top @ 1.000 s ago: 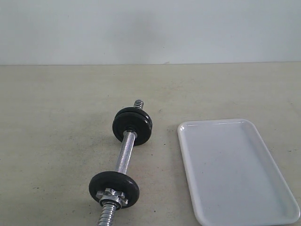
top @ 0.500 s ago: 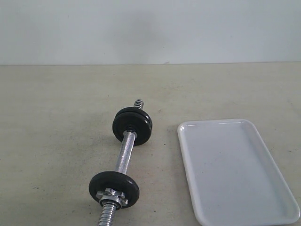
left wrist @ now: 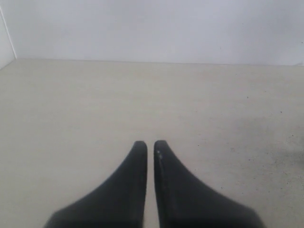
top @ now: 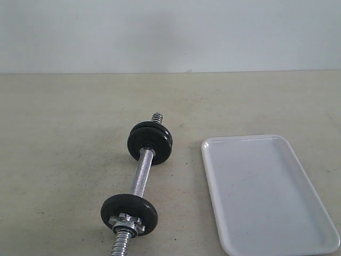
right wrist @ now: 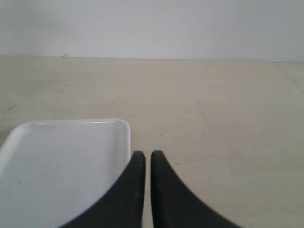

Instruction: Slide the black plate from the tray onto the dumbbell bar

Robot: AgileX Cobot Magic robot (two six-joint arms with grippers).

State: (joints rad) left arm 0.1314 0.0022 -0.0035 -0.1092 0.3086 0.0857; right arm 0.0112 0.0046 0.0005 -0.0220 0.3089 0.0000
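Surface (top: 58,160), pale beige and scuffed, runs back to a white wall (top: 170,32). Over a bare stretch of it the left end effector (left wrist: 150,145) hangs with its two black fingers (left wrist: 135,171) drawn together, only a hairline between the tips, gripping nothing. Left of centre in the exterior view the bar (top: 140,173) lies on the surface, slanting from the near edge away and slightly rightward. The near plate (top: 114,209) stands on its near end with a silver nut (top: 128,220) against its near face and threaded rod poking out beyond. At the far end sit the far plates (top: 160,141), seemingly two pressed face to face, with a short threaded tip behind them. Every black plate in view is on the bar. Right of the bar and apart from it lies the tray (top: 266,192), white and glossy. The right end effector (right wrist: 147,156) hovers just beside the tray's rim, fingers together and holding nothing.
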